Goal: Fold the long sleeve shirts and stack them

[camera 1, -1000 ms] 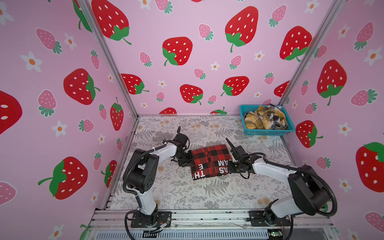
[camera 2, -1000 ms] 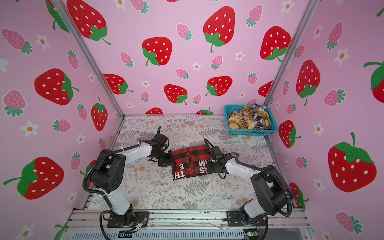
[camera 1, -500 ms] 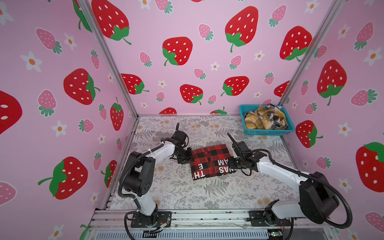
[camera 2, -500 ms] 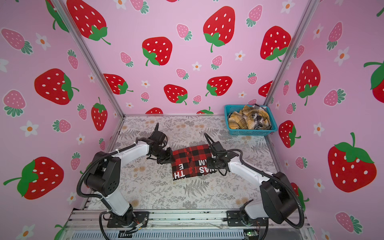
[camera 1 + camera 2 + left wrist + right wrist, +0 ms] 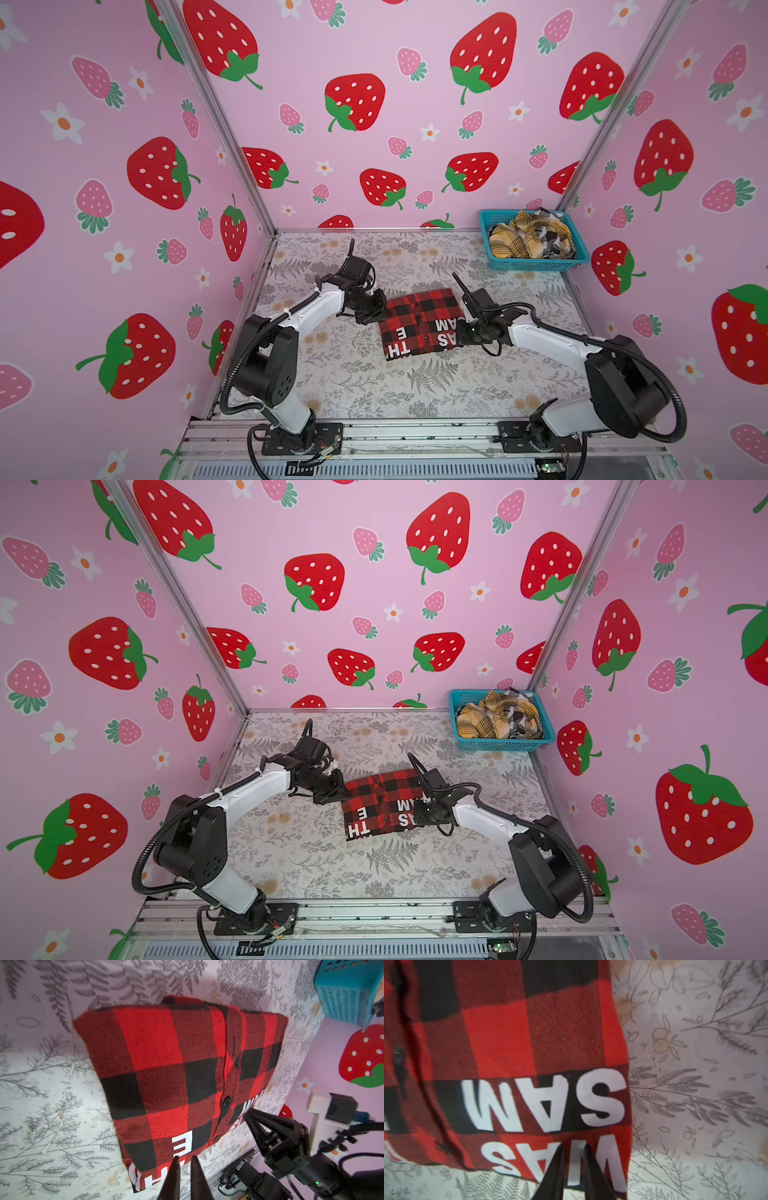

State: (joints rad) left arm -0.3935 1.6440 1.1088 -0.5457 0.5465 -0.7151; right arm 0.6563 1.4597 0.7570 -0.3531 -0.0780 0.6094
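Red-and-black check shirt [image 5: 419, 322] lies folded flat, white lettering showing.

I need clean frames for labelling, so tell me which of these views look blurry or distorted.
In the right wrist view the red-and-black shirt and its lettering look soft; the left wrist view is sharp but bends toward its edges; both top views are sharp, with walls splayed outward.
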